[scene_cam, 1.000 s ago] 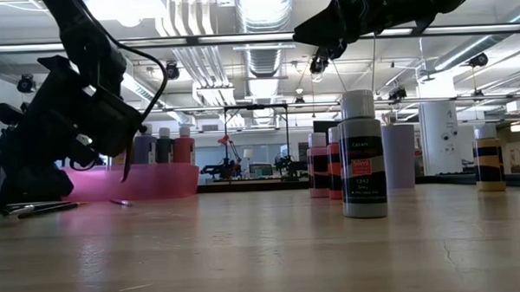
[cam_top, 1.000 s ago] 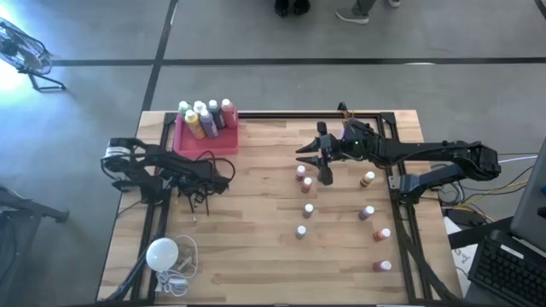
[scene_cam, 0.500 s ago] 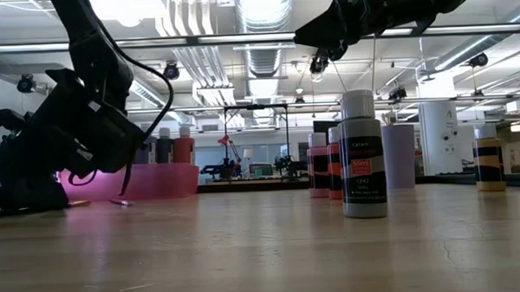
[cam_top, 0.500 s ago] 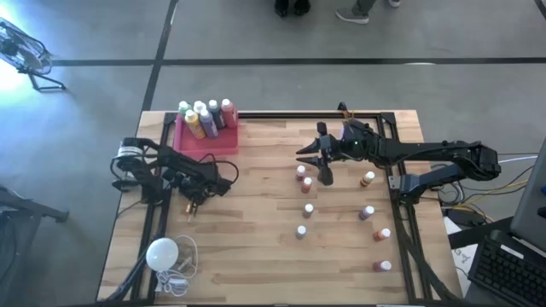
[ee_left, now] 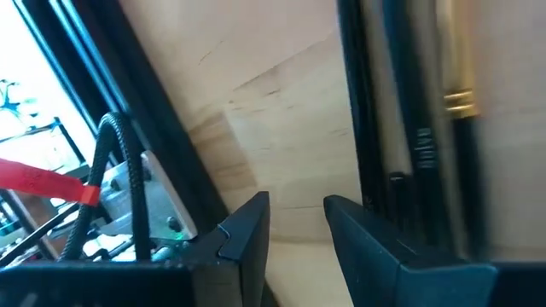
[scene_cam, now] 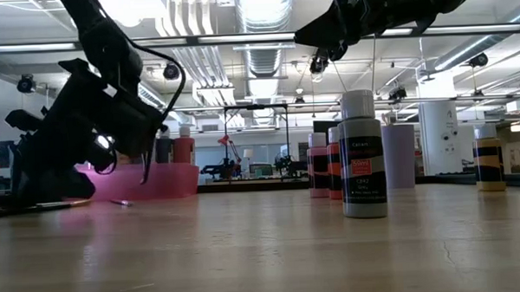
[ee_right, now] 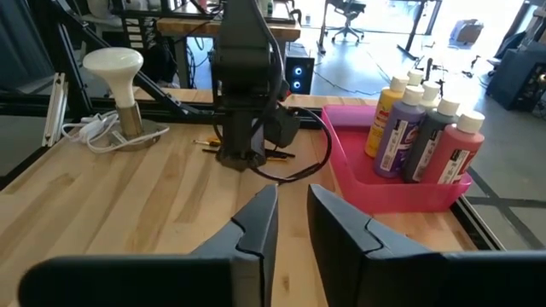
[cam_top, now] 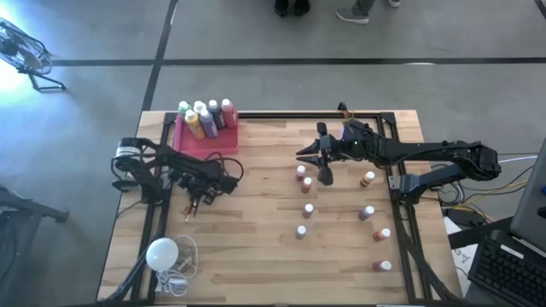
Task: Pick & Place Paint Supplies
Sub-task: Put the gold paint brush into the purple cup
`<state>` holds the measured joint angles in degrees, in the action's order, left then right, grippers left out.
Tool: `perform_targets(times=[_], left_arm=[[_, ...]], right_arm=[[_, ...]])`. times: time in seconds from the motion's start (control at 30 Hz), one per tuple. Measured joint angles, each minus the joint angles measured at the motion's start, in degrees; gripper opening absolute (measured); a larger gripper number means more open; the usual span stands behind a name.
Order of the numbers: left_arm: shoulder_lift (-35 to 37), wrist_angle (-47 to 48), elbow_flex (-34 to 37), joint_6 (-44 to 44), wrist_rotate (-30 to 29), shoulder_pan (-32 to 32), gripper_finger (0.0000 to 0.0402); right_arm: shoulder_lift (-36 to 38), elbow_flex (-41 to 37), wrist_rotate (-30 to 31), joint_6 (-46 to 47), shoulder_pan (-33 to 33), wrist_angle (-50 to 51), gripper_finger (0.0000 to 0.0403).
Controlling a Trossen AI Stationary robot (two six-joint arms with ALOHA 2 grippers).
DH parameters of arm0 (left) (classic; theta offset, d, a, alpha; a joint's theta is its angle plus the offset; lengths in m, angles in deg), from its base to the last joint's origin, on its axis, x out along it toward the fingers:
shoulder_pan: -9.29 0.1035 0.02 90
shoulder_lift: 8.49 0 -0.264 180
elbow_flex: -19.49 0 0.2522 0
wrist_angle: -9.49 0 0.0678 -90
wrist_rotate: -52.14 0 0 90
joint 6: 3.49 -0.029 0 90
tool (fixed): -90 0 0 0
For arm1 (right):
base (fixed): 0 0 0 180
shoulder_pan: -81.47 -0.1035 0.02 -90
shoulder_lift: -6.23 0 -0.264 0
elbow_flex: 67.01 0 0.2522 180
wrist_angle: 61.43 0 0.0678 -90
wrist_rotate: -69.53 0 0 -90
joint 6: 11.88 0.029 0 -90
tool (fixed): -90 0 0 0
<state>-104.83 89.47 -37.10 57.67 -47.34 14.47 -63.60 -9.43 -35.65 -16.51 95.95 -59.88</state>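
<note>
- White round bulb (cam_top: 161, 253) with coiled white cord (cam_top: 181, 271), at the near left corner of the wooden table (cam_top: 256, 256).
- Pink tray (cam_top: 189, 143) at the far left.
- Black frame rails (cam_top: 401, 230) along the left and right edges.
- Shoes (cam_top: 352, 13) on the grey floor beyond the far edge.

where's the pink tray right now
In the high view the pink tray sits at the table's far left corner, holding the larger paint bottles, just beyond the left gripper.
</note>
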Motion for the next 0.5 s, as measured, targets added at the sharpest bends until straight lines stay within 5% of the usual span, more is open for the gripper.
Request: perform_targets(times=[0.5], left_arm=[[0.1,-3.1,-6.5,-0.5,0.5,-5.9,0.0133]], right_arm=[[0.0,0.0,0.0,0.2,0.0,0.0,0.0108]])
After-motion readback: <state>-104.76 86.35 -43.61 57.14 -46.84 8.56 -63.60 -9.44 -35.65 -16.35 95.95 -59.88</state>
